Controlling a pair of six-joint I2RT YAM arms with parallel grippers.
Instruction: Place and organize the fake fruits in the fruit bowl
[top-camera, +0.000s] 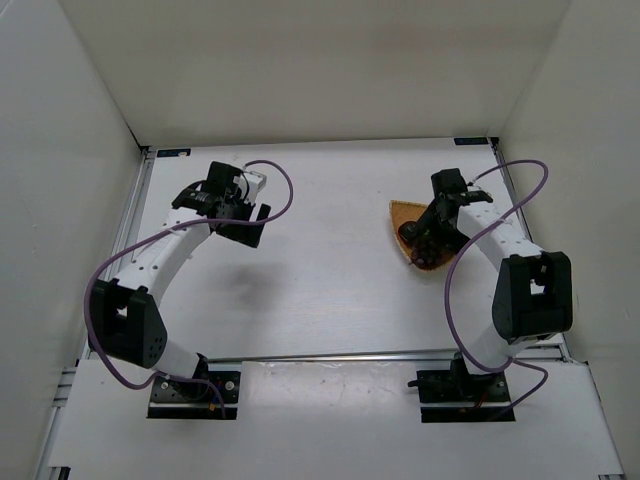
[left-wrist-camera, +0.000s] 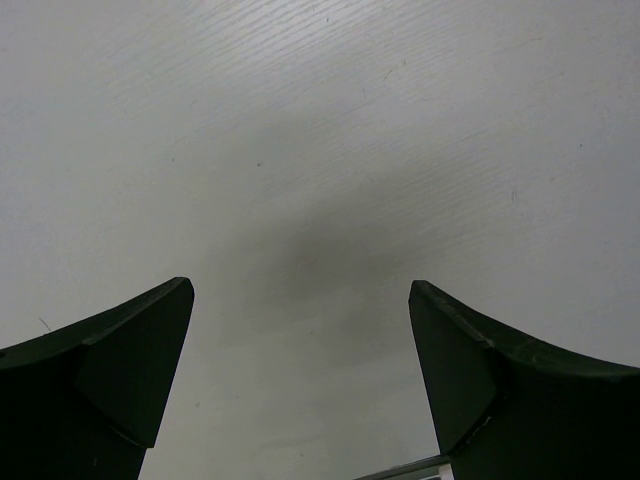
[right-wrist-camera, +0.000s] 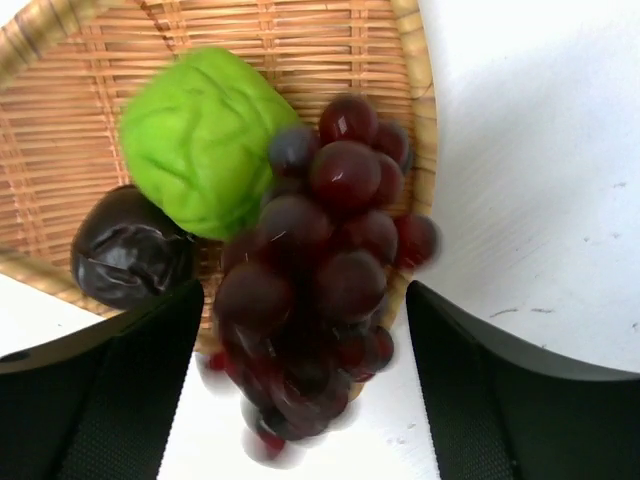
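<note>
In the right wrist view the woven tan fruit bowl (right-wrist-camera: 330, 40) holds a bright green round fruit (right-wrist-camera: 200, 140) and a near-black round fruit (right-wrist-camera: 125, 250) at its rim. A dark red-purple grape bunch (right-wrist-camera: 320, 260) lies over the bowl's edge, its lower end blurred and hanging past the rim over the white table. My right gripper (right-wrist-camera: 305, 290) is open, its jaws standing on either side of the bunch with a gap on the right. From above, the bowl (top-camera: 403, 212) (top-camera: 425, 245) sits at the right, partly hidden by the right gripper. My left gripper (left-wrist-camera: 300, 290) is open over bare table.
White walls close in the table on the left, back and right. The left gripper (top-camera: 245, 222) hovers at the back left, far from the bowl. Purple cables loop off both arms. A metal rail (top-camera: 330, 355) runs across the near edge.
</note>
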